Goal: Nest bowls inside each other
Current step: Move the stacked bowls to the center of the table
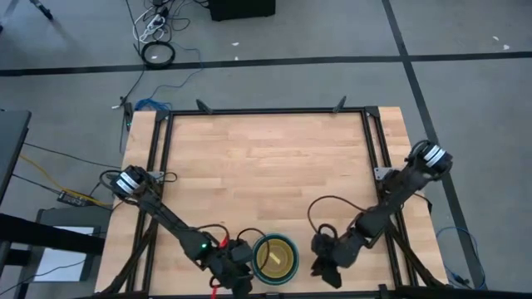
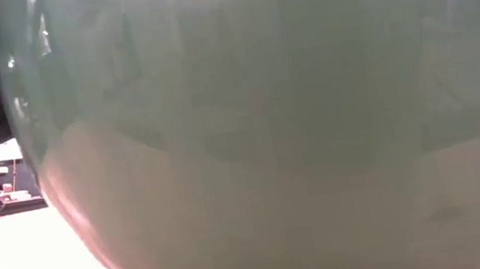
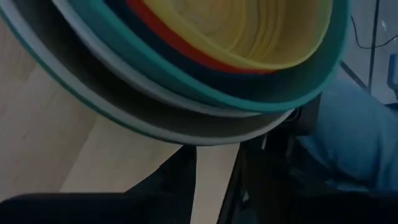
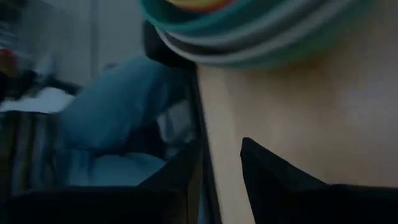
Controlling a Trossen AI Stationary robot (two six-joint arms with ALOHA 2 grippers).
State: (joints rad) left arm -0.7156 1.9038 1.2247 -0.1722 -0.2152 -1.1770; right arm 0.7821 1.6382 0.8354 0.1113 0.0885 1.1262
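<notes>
The bowls (image 1: 275,258) sit as one nested stack at the near edge of the table (image 1: 266,166), about midway between the two arms. In the left wrist view I can count the rims: yellow (image 3: 261,31) innermost, then red-pink (image 3: 186,46), dark teal (image 3: 249,93), white (image 3: 155,93), grey (image 3: 186,124) and a thin green edge outside; a broad cyan-teal one shows just outside the dark teal. The low view is filled by the translucent green outer bowl's wall (image 2: 267,131).

The left gripper (image 1: 238,267) is just left of the stack, its fingers (image 3: 180,180) parted with nothing between them, beside the stack's rim. The right gripper (image 1: 324,264) is near the stack on its right, fingers (image 4: 273,180) likewise apart and empty.

The table is pale wood in a black frame. Beyond it the floor is grey, with cables (image 1: 154,29) and a coiled lead at the far left. A person's blue-clad leg (image 4: 118,118) shows past the near edge.
</notes>
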